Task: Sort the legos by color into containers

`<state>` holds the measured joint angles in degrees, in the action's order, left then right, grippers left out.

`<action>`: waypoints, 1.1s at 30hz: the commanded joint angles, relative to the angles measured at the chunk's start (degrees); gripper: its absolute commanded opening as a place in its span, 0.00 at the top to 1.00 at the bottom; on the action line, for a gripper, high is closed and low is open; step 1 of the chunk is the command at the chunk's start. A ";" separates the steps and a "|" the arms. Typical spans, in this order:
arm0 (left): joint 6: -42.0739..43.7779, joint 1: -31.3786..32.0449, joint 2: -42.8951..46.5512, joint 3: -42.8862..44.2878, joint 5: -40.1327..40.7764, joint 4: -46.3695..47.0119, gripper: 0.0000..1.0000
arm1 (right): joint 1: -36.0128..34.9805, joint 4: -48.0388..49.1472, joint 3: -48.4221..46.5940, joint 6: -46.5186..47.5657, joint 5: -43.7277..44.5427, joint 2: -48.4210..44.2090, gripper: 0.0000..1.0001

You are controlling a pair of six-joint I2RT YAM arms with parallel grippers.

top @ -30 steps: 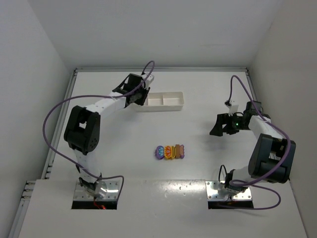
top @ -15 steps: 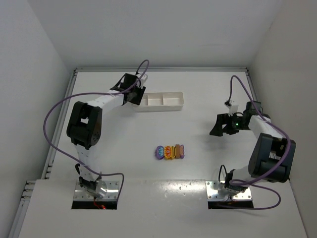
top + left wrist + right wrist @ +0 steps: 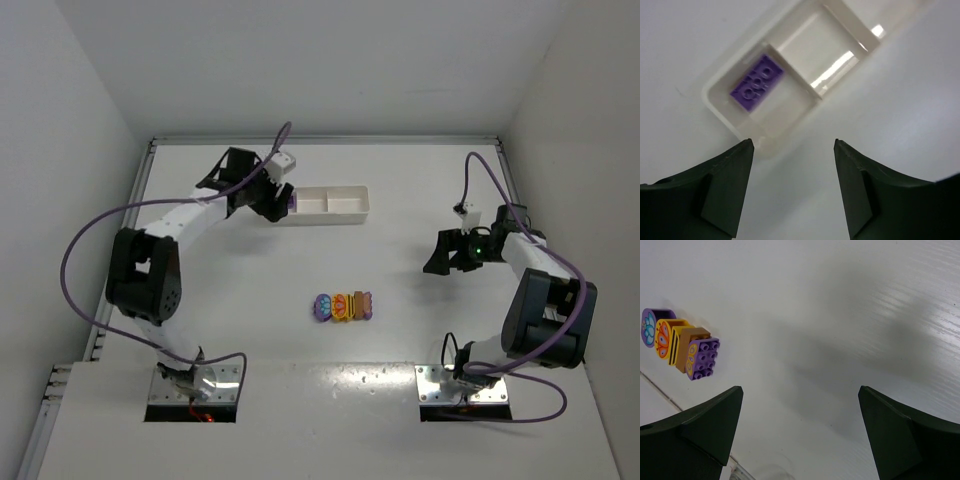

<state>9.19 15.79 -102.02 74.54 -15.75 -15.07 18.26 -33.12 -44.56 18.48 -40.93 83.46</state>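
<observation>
The white tray lies at the back of the table, and its compartments serve as the containers. A purple lego lies flat in the tray's left end compartment. My left gripper hovers open and empty just short of that end; in the top view the left gripper is at the tray's left end. Several legos stand in a tight row at mid-table, purple, orange, yellow and brown. The right wrist view shows that row at far left. My right gripper is open and empty, over bare table at the right.
The tray's middle compartment shows nothing in it. White walls close the table at the back and both sides. The purple cables arch over each arm.
My left gripper has opened and let the purple lego go into the tray's left compartment, and the arm has moved slightly to the left. The right arm has not moved.
</observation>
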 commanded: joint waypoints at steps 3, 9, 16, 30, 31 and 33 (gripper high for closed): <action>23.55 3.36 8.93 -5.44 -18.87 -16.63 0.28 | 0.20 0.25 -1.85 1.12 -0.82 0.12 0.01; 28.26 10.12 16.14 -17.58 -18.19 -18.69 0.28 | 0.20 0.25 -1.85 1.12 -0.82 0.12 0.01; 21.31 19.79 21.59 -26.46 -13.79 -10.34 0.25 | 0.20 0.25 -1.85 1.12 -0.82 0.12 0.01; 17.53 32.72 18.61 -28.58 -6.93 -2.95 0.20 | 0.20 -0.27 -1.85 1.12 -0.82 0.12 0.01; 17.53 33.25 18.09 -28.05 -6.93 -2.95 0.20 | 0.20 -0.27 -1.85 1.12 -0.82 0.12 0.01; 17.53 33.86 17.47 -28.05 -5.79 -2.34 0.20 | 0.20 -0.27 -1.85 1.12 -0.82 0.12 0.01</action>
<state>27.49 48.21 -84.01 45.12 -22.79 -20.03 18.26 -33.54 -44.56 18.48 -40.93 83.46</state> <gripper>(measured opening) 0.800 0.994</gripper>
